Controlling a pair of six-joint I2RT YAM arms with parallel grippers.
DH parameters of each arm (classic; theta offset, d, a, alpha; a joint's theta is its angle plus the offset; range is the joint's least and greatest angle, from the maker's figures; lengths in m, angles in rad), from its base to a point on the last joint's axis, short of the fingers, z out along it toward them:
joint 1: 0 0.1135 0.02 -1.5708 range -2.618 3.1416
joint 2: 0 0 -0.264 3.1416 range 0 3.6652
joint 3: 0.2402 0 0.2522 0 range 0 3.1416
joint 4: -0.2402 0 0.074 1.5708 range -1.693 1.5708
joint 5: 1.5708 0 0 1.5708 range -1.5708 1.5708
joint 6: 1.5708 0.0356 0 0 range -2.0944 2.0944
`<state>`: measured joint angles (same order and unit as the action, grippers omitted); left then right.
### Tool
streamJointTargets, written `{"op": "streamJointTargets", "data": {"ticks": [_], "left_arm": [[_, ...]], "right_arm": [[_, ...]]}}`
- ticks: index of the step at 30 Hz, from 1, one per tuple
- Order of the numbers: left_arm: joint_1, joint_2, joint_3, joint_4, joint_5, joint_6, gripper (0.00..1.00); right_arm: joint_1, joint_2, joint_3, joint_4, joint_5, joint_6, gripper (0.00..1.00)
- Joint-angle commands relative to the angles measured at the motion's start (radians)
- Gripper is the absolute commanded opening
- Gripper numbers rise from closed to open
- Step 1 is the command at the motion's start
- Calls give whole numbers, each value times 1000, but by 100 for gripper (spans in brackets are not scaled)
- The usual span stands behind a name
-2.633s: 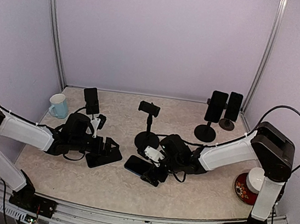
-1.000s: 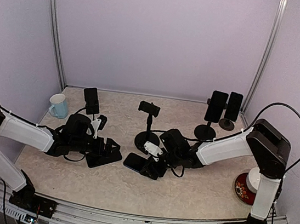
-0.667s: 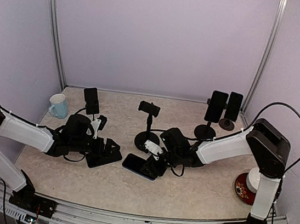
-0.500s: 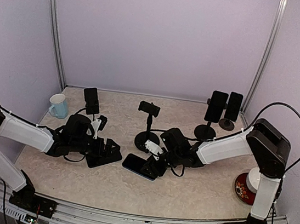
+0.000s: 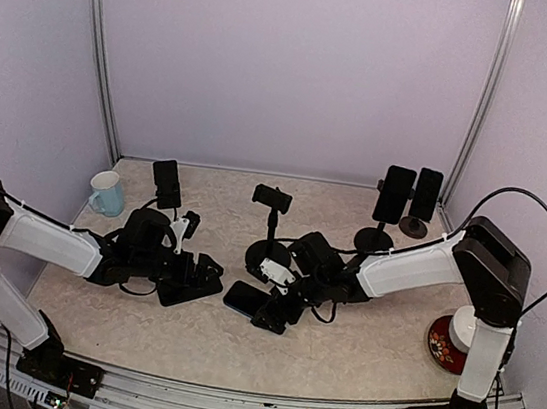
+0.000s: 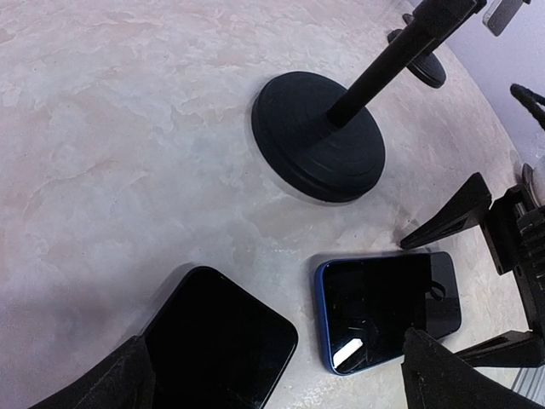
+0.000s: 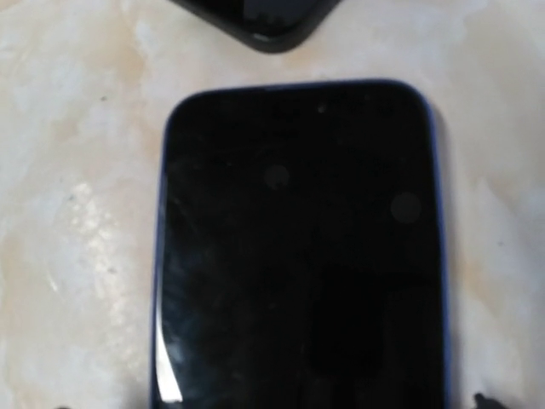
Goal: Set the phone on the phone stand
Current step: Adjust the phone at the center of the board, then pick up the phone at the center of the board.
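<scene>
Fingers (image 6: pixel 447 215) of the right gripper (image 5: pixel 274 312) stand spread around the blue phone (image 6: pixel 375 311) near the table (image 5: pixel 364 356) middle; the left gripper (image 5: pixel 206 274) gapes over a black phone (image 6: pixel 217 345).

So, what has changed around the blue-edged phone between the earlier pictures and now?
The right gripper moved a little to the left along the blue-edged phone, closed partly on its end, then opened again. The phone shifted slightly left but still lies flat, not lifted. The left gripper, open at the black phone, the phone stand and the mug stayed put.
</scene>
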<state>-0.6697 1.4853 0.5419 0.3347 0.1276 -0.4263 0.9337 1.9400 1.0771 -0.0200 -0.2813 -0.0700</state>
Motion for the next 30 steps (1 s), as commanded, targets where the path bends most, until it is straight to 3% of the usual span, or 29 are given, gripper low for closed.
{"op": "streamJointTargets", "data": {"ticks": [1, 14, 30], "left_arm": [[-10, 7, 38, 0, 13, 6, 99], [-10, -53, -14, -10, -19, 16, 99], [-9, -31, -44, 35, -12, 8, 99]], "right_arm": [[16, 32, 34, -212, 74, 37, 100], [53, 123, 241, -550, 188, -34, 100], [113, 225, 376, -747, 270, -102, 98]]}}
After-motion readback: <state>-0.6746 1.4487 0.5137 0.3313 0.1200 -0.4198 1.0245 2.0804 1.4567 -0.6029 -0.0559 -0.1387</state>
